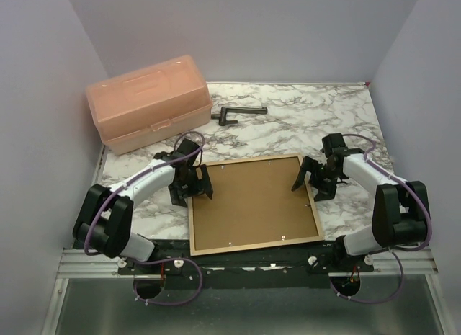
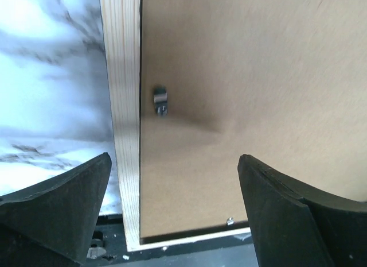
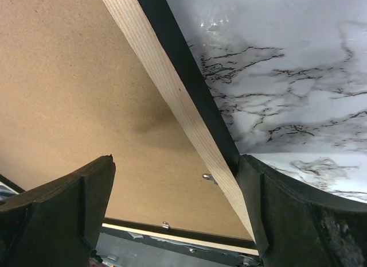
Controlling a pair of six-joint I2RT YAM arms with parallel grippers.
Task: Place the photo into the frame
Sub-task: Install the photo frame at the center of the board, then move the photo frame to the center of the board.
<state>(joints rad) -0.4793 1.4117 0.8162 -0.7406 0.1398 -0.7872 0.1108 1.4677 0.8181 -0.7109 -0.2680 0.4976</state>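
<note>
The frame (image 1: pixel 256 246) lies flat, back up, on the marble worktop (image 1: pixel 302 119), its near rail at the worktop's front edge, with the brown board (image 1: pixel 252 205) seated inside it. The photo shows in no view, so I cannot tell whether it is already under the board or lies elsewhere. The left pincer (image 1: pixel 193 185) hangs over the frame's left rail and the right pincer (image 1: pixel 311 180) over its right rail, both spread wide and gripping nothing. Each wrist view shows one finger over the board and the other over the marble outside the rail. The step looks like work at the frame's edges, either freeing the board or taking hold of the rails. To do it well, bring both pincers down evenly and close on the thin wooden rail, not the board. Keep the frame level so the pane does not slide, and turn the small metal clip (image 2: pixel 160 101) aside rather than prying against it. The frame is large, rectangular and thin-edged. Its rails are pale grained wood on the upturned face with a black outer side, and small clips sit along the board's margin. A pink box (image 1: pixel 148 101) and a black tool (image 1: pixel 238 113) lie beyond the frame's far rail.
</note>
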